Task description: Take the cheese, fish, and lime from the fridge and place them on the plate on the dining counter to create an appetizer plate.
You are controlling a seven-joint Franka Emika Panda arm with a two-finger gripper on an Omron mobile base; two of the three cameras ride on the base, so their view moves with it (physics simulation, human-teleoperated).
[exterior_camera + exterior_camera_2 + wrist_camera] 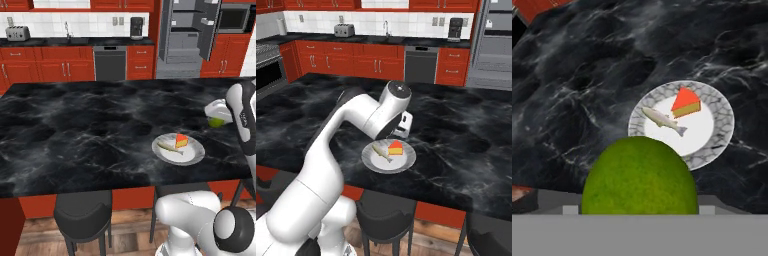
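Starting with the left base view: no readable writing or brand on anything. The plate (178, 149) sits on the dining counter (75, 140) near its front edge, holding the cheese (181, 140) and the fish (167, 147). Cheese wedge is at the plate's far side, fish just left of it, long axis running roughly left-far to right-near. The gripper (218, 117) hangs above the counter right of the plate, with the lime (216, 122) showing green under the white hand, well off the counter surface. The fridge (192, 32) stands at the back with both doors swung open, shelves and door bins visible; contents too small to tell. A toaster (17, 33) and coffee machine (137, 27) sit on the back counter.

Right base view: arm bends over the counter, hand (401, 126) just behind the plate (388, 156). Plate carries cheese (395, 148) on its right-far part and fish (382, 153) left of it, lying diagonally. Lime hidden by the hand here; jaws not visible.

Hand view: lime (639, 177) fills the lower middle, close to the camera, seated between the fingers, so the gripper is grasping the lime with jaws spread wide around it. Beyond it lies the plate (717, 135) on black marble, with the cheese (685, 103) toward the upper right, point upward, and the fish (663, 120) beside it, tail toward the lower right, apart from the wedge.
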